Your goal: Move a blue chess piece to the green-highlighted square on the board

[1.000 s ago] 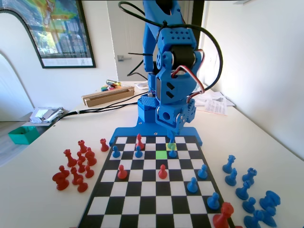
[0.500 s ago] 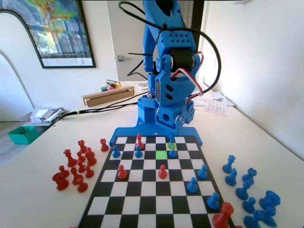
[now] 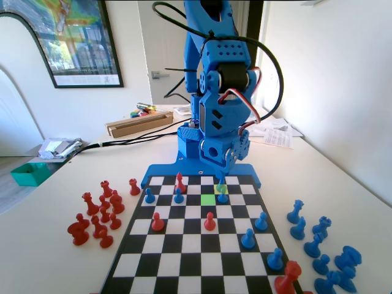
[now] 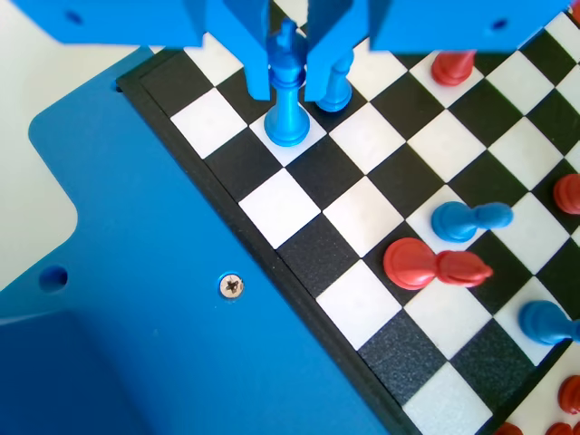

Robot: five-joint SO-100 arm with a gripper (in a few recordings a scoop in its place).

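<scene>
The pincer point(image 4: 288, 77) hangs over the far rows of the board point(image 4: 299, 272), its two jaws set either side of the tall blue chess piece point(image 4: 288, 100), flanking its upper stem and knobbed top. In the wrist view the piece sits between the jaws, yet whether they touch it cannot be told. The piece stands upright, its round base planted on a white square in the second row from the board's blue rim.

In the fixed view the pincer point(image 3: 222, 174) hangs low at the far end of the board point(image 3: 196, 251), directly above the same blue chess piece point(image 3: 221, 185), which stands on a pale yellow-tinted square point(image 3: 221, 189). The green-highlighted square point(image 3: 208, 199) lies one row nearer the camera and one column to the left in that view, diagonally adjoining, and stands bare. A short blue pawn point(image 3: 223, 196) sits just right of the green square, right in front of the tall piece.

Other red and blue pieces are scattered across the board, among them a red pawn point(image 3: 209, 221) two rows nearer the camera than the green square. Captured red pieces point(image 3: 98, 214) cluster on the bench point(image 3: 49, 245) at left, blue ones point(image 3: 324, 251) at right.
</scene>
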